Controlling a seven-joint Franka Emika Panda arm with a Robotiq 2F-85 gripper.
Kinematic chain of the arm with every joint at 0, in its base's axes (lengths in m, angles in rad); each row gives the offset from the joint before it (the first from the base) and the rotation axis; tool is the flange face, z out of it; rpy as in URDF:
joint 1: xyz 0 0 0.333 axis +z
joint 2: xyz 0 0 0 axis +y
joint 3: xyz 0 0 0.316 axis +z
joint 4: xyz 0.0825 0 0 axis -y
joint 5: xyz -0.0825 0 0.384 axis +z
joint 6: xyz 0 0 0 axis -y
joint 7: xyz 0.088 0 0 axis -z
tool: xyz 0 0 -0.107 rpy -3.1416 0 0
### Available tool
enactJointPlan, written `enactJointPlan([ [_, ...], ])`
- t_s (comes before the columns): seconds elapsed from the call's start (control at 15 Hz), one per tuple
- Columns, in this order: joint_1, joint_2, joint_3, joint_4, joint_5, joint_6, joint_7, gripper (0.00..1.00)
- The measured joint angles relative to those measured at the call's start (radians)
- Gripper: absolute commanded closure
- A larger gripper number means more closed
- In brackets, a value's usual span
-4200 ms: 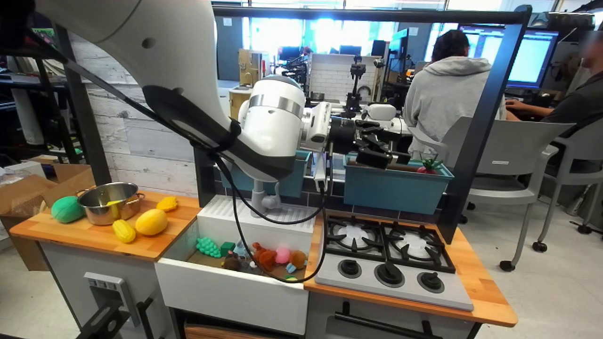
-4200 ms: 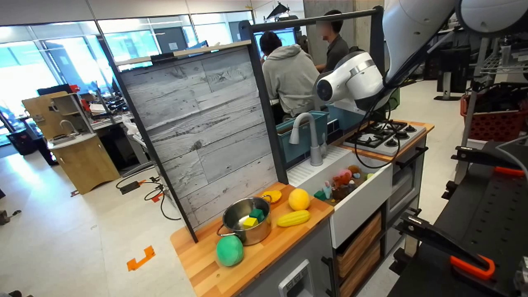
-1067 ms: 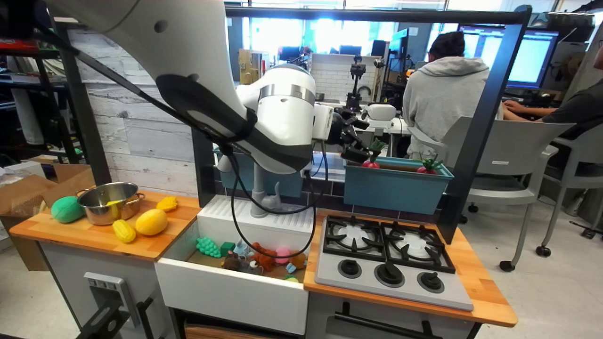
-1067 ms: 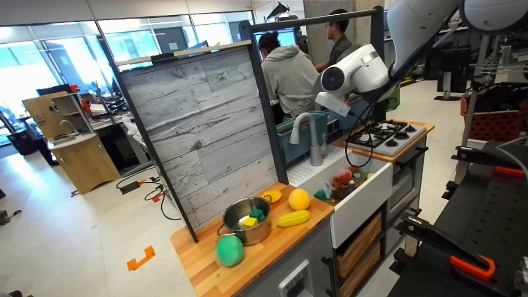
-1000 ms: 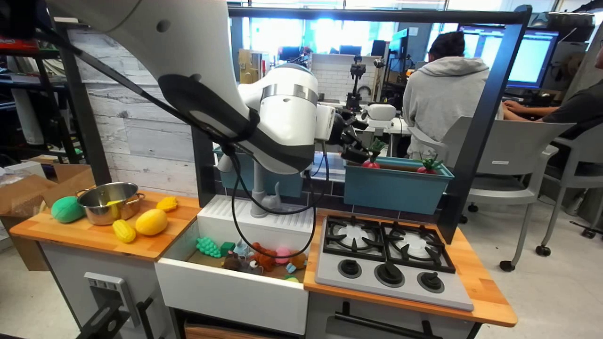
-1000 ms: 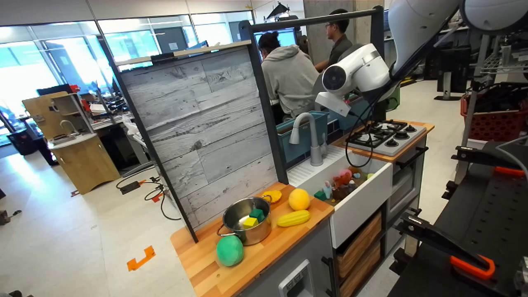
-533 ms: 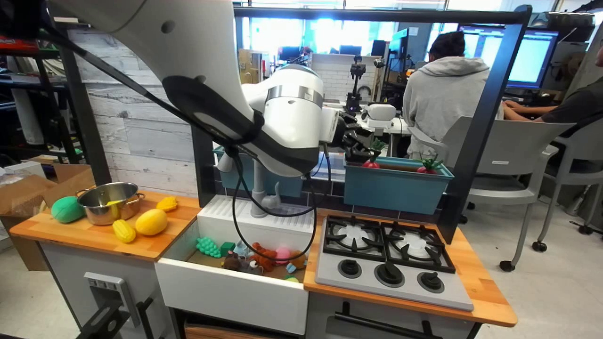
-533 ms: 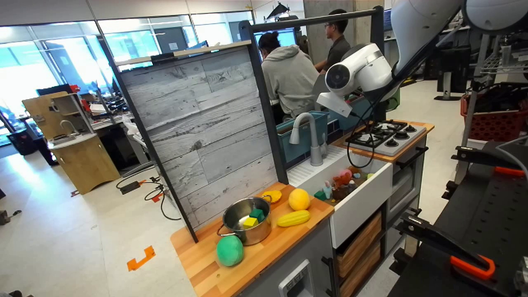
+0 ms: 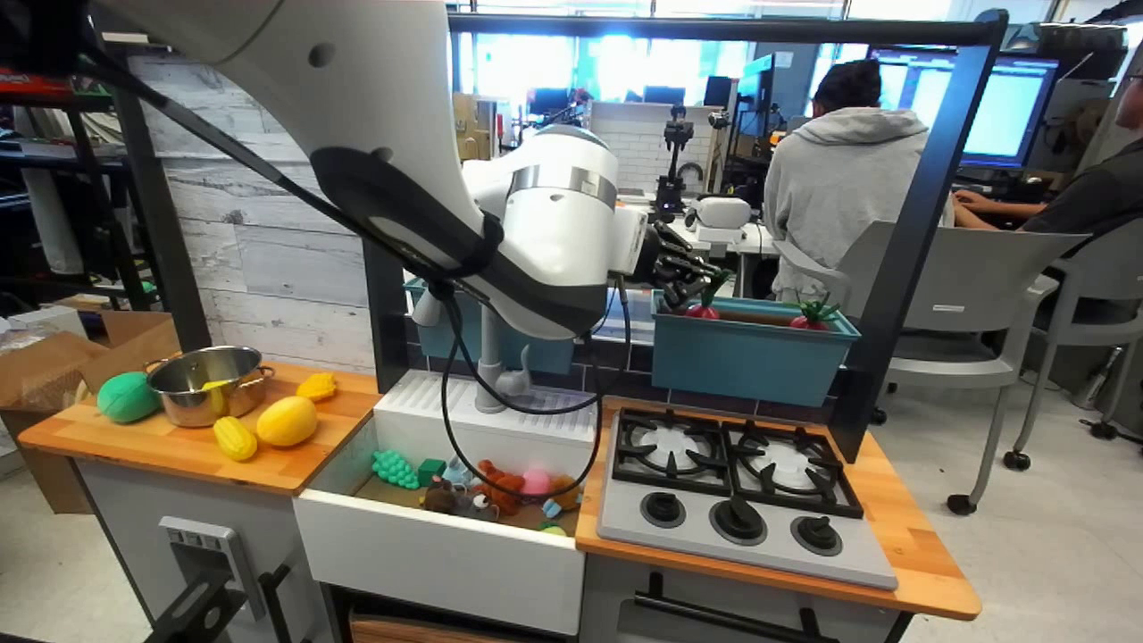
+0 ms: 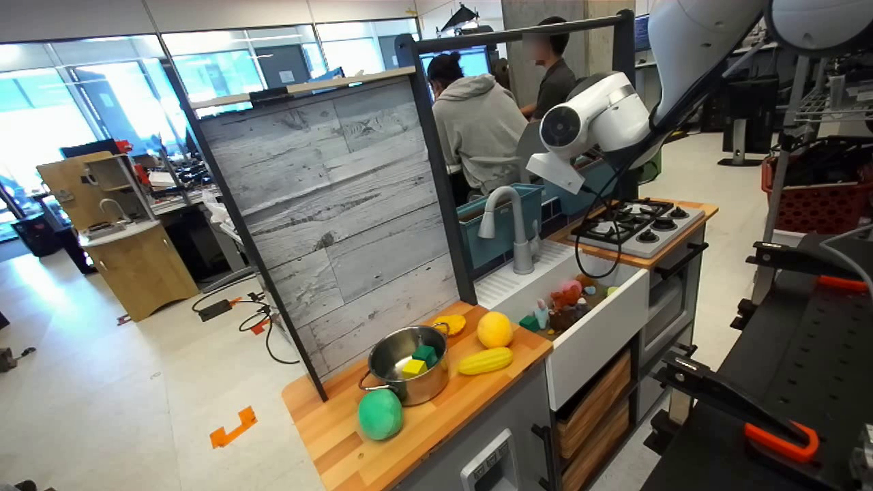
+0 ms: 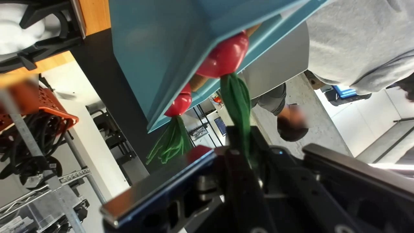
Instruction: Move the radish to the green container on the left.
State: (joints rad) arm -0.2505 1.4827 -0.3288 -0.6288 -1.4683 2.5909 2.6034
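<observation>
A red radish (image 11: 226, 53) with green leaves sits in the right-hand teal bin, also seen in an exterior view as the left radish (image 9: 703, 312). My gripper (image 11: 245, 137) has its fingers close together around its leaves (image 11: 237, 100); the red body lies beyond the fingertips, at the bin's rim. In an exterior view the gripper (image 9: 701, 281) hangs just above the bin's left end; the arm hides it elsewhere. A bright green rounded thing (image 9: 128, 397) lies beside the steel pot at the counter's far left; no opening shows on it, so I cannot tell whether it is the green container.
The right teal bin (image 9: 755, 362) holds another radish (image 9: 810, 323). A left teal bin (image 10: 494, 235) stands behind the faucet (image 10: 522, 245). Yellow toys surround the steel pot (image 10: 426, 392). Several toys fill the sink (image 9: 438, 545). A stove (image 9: 741, 527) lies below the right bin.
The jaws have come together on the radish's leaves. Over the last second the arm has shifted slightly to the right in both exterior views. The radish's body has stayed in place.
</observation>
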Motion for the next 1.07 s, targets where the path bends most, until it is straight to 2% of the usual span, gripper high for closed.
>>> enactJointPlan([
  [0.33,0.003,-0.005,0.0,-0.004,0.001,-0.083,0.001,0.99],
  [0.73,0.008,-0.079,0.0,0.013,0.005,-0.214,0.024,0.99],
  [1.07,0.044,-0.104,0.009,0.026,0.025,-0.305,0.019,0.99],
])
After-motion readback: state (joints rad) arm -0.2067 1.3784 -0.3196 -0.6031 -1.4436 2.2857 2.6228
